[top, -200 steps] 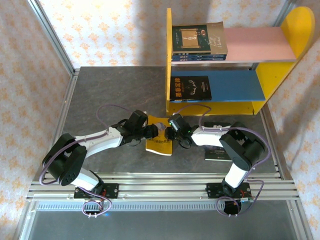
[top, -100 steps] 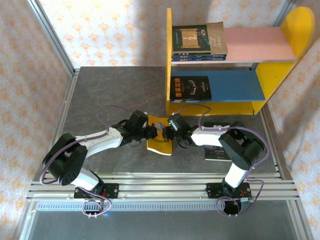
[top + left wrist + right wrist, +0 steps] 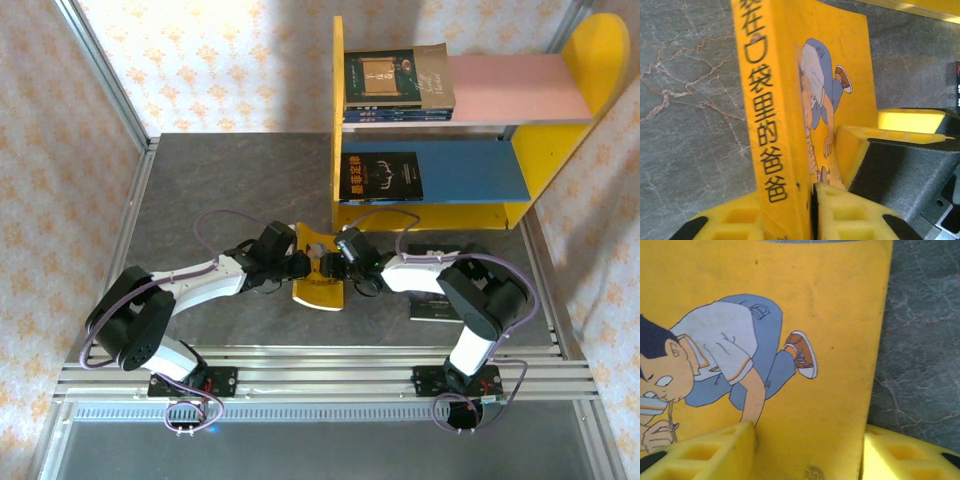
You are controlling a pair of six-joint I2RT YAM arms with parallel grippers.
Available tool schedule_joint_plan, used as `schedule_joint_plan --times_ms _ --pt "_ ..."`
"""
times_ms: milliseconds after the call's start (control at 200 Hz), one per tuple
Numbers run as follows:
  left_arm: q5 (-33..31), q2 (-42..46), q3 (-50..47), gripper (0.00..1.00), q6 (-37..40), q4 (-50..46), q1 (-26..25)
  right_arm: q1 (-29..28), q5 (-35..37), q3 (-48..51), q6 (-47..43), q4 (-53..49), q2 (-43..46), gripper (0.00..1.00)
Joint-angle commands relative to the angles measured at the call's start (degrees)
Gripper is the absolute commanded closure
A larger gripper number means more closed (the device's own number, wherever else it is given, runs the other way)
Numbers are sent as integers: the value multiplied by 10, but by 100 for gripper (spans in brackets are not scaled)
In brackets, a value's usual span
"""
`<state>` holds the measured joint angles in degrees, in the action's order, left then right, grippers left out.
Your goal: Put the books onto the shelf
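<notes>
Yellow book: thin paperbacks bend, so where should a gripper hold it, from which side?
Take the yellow book by its spine, from the left arm's side as the left gripper does: the bound edge is probably stiffest and faces that arm.

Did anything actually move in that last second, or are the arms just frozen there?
Barely. The right tool edged slightly left against the yellow book, which shifted a little; the left tool closed on its spine. Shelf and shelved books stayed put.

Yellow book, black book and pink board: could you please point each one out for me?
yellow book (image 3: 830,305): right wrist view, bare cover.
black book (image 3: 382,176): top view, cover centre.
pink board (image 3: 515,88): top view, bare surface.
</notes>
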<state>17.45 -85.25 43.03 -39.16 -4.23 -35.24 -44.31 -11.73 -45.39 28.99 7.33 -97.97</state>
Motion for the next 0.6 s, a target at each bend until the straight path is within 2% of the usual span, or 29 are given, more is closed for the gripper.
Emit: schedule_joint_plan --times_ms 0,270,415,596 --pt "4 -2 10 87 15 28 -14 -28 -54 13 -3 -35 -23 44" --pt "-61 42 1 100 6 13 -14 -22 -37 13 -5 -62 23 41" --pt "-126 86 12 100 8 -24 -14 -7 -32 0 17 -85 48 37" --pt "-213 129 44 100 6 -71 -13 -3 -30 -10 68 -58 66 37"
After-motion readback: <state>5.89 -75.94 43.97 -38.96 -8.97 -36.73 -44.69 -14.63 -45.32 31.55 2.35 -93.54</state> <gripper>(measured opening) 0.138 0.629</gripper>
